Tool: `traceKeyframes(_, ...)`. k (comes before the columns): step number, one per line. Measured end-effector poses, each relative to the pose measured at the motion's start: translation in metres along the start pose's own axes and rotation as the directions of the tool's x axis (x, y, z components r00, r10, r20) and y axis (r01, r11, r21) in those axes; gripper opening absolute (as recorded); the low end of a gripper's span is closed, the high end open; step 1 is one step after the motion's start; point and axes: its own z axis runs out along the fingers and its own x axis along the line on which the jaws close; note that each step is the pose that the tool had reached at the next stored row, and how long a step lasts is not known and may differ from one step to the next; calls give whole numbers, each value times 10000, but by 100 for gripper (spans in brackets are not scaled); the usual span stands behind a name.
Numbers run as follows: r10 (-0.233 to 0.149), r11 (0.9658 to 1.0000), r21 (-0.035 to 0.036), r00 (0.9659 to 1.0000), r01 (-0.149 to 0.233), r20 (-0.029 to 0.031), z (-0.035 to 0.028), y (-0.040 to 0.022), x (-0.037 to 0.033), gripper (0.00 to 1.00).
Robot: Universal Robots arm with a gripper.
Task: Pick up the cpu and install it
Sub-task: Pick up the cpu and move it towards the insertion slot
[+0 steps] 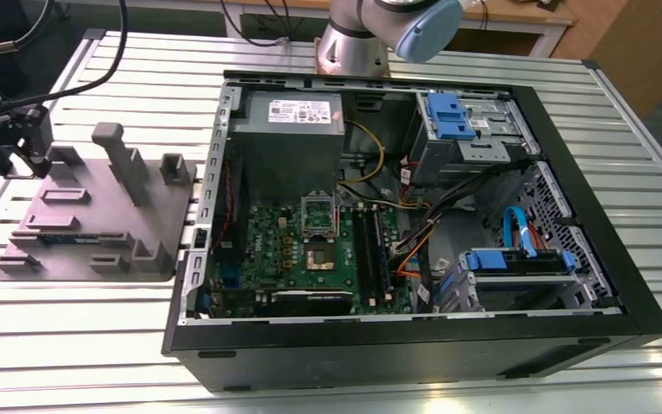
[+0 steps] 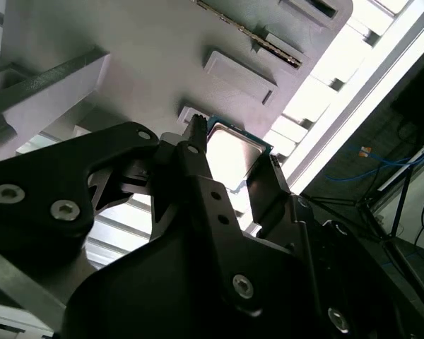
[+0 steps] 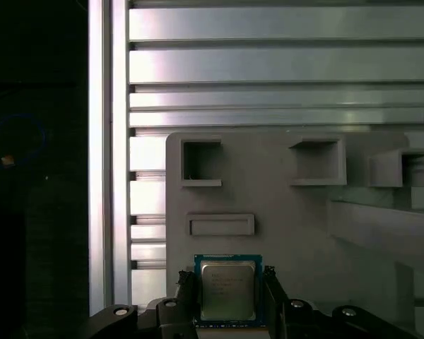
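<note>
Over the grey fixture tray (image 1: pixel 90 216), at the exterior view's left, the gripper (image 3: pixel 227 277) holds the cpu (image 3: pixel 227 295) in its jaws. Jaws sit right at its two edges; they're clamped on it. Risk: thin-edge hold, so the chip could tilt or slip, and a skewed cpu would likely damage the socket (image 1: pixel 315 252). Both wrist views give cpu-to-jaw alignment. The exterior view gives the socket inside the open case (image 1: pixel 423 345), well apart to the right.

cpu (image 3: pixel 227 289) top: shiny metal. Fixture (image 3: pixel 297 226): matt grey plastic, smooth. Table (image 3: pixel 268 63): ribbed glossy alu.
</note>
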Motion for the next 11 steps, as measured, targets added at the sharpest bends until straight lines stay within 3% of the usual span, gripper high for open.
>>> traceKeyframes(11, 0, 10000, 0, 10000, 0, 0, -69, 3, -1, 47)
